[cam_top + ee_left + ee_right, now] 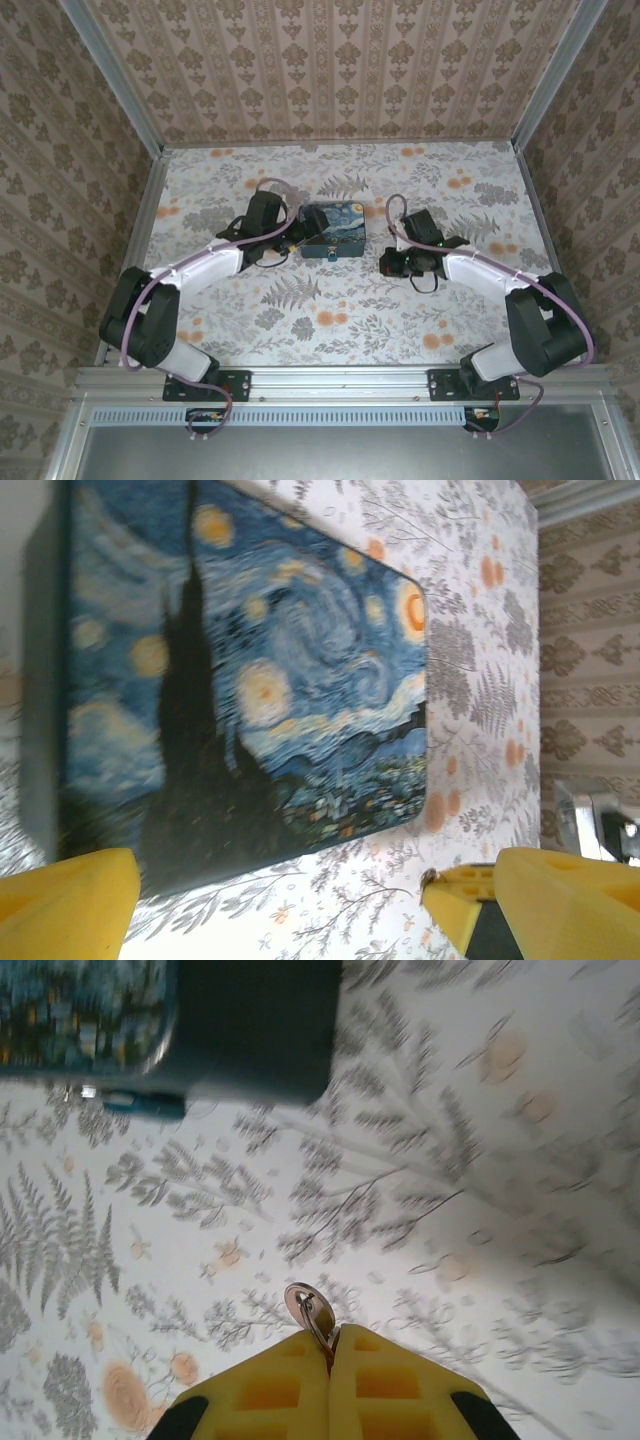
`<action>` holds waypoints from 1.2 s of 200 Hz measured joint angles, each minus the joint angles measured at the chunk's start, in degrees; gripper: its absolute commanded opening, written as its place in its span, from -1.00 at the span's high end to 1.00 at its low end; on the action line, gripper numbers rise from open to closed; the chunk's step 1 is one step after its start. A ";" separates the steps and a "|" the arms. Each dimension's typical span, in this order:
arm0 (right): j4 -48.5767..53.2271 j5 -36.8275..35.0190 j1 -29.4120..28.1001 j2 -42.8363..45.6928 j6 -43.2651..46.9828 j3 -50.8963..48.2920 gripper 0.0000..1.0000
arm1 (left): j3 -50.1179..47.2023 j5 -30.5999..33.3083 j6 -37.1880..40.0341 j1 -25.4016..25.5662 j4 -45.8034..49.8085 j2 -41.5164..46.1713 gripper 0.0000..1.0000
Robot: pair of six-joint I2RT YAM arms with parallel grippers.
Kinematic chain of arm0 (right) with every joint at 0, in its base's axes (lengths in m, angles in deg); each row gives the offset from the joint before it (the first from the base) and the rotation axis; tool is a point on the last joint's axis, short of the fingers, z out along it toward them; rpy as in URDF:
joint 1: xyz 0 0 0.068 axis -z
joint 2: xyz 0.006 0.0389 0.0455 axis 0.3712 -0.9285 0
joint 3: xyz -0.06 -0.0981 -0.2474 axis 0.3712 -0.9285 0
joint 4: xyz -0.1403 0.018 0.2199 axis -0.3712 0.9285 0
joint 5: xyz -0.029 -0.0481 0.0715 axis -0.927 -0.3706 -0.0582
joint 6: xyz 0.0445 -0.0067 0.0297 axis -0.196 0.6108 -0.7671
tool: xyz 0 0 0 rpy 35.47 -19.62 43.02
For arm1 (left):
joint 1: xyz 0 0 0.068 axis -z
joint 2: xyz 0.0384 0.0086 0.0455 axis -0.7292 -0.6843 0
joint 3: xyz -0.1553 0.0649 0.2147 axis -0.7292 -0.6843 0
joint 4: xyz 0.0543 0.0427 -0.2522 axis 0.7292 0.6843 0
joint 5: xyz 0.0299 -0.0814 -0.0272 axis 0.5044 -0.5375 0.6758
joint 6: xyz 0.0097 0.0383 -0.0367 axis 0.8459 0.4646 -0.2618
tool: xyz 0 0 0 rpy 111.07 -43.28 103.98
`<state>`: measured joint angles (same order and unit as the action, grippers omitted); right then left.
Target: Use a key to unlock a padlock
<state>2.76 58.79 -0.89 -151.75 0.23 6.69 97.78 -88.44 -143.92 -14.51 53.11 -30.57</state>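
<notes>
- Right wrist view: my right end effector [330, 1348] is clamped on a small ring-headed metal piece, which I take for the key [308, 1310].
- The padlock [145, 1106], small and bluish, sits against the near wall of the painted box [250, 1030], well apart from the key.
- My left end effector [280, 905] stands wide and empty beside the box.
- Step in hand: key grasped. Next, I judge, it must be aligned with the keyhole, which I cannot make out.

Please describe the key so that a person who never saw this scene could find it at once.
On the floral table, find the blue painted box; the right arm's pincer sits to its right. The key sticks out between its shut yellow fingers. Unlike the printed leaves and flowers around it, it is small, shiny metal with a round head.
</notes>
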 measured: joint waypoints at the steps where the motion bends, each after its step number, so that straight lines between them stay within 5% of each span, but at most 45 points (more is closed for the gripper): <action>1: -0.13 0.07 -0.13 0.02 -0.13 -0.17 1.00 | -0.07 0.09 -0.04 0.00 0.02 0.09 -1.00; 36: -4.87 0.76 -6.75 0.04 -5.90 -5.31 1.00 | -2.21 1.60 -1.57 0.98 0.26 2.03 -1.00; 55: -5.99 -0.42 -9.44 0.04 -7.65 -5.70 0.43 | -2.49 1.60 -1.75 1.88 0.31 2.03 -1.00; 76: -6.23 -2.34 -11.15 0.04 -8.87 -5.70 0.23 | -2.49 1.51 -1.75 2.99 0.04 2.01 -1.00; 240: 8.17 -17.07 -19.47 -7.06 1.20 7.21 0.31 | -2.49 1.49 -1.73 2.45 -0.35 1.46 -1.00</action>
<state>10.93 41.72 -20.36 -158.81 1.43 13.91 95.29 -86.96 -145.65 -12.06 52.77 -29.10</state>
